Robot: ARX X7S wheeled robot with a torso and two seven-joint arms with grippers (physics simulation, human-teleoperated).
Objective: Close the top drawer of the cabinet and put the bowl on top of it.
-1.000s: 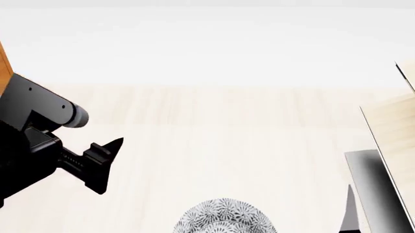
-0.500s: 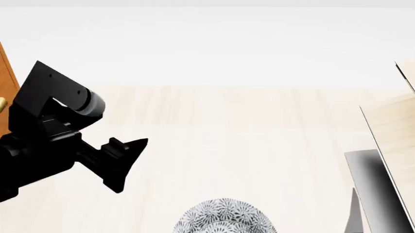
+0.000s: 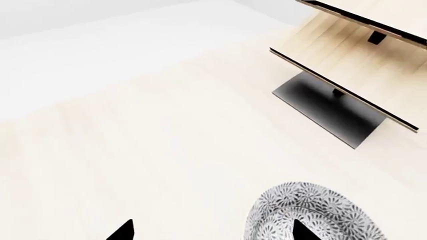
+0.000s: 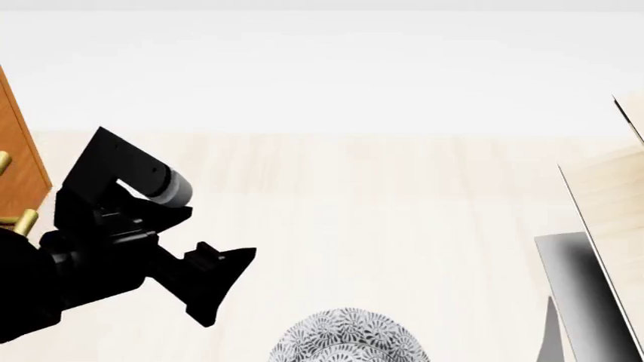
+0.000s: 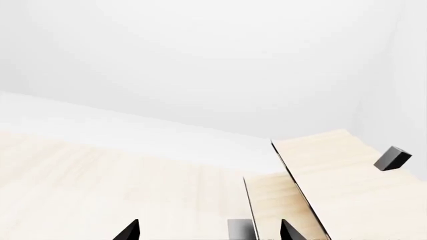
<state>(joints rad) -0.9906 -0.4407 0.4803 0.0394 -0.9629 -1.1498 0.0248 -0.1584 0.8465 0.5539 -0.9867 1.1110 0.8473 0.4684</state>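
Observation:
The bowl (image 4: pixel 348 341), white with a dense grey floral pattern, sits on the pale floor at the bottom middle of the head view, partly cut off. My left gripper (image 4: pixel 216 285) hangs up and to the left of it, apart from it. In the left wrist view the left gripper (image 3: pixel 210 232) is open, nothing between its fingers, one fingertip (image 3: pixel 300 231) showing in front of the bowl (image 3: pixel 313 210). A sliver of the orange-brown cabinet (image 4: pixel 18 143) with two brass handle ends (image 4: pixel 20 221) shows at far left; the top drawer's state cannot be told. My right gripper (image 5: pixel 209 232) is open and empty.
A pale plywood structure (image 4: pixel 608 196) on a black base (image 4: pixel 575 290) stands at the right. It also appears in the left wrist view as shelves (image 3: pixel 353 60) and in the right wrist view as boards (image 5: pixel 333 190). Pale wooden floor spreads between cabinet and shelves.
My left arm has swung right and down toward the bowl, uncovering the cabinet's edge and brass handle ends. The bowl has not moved.

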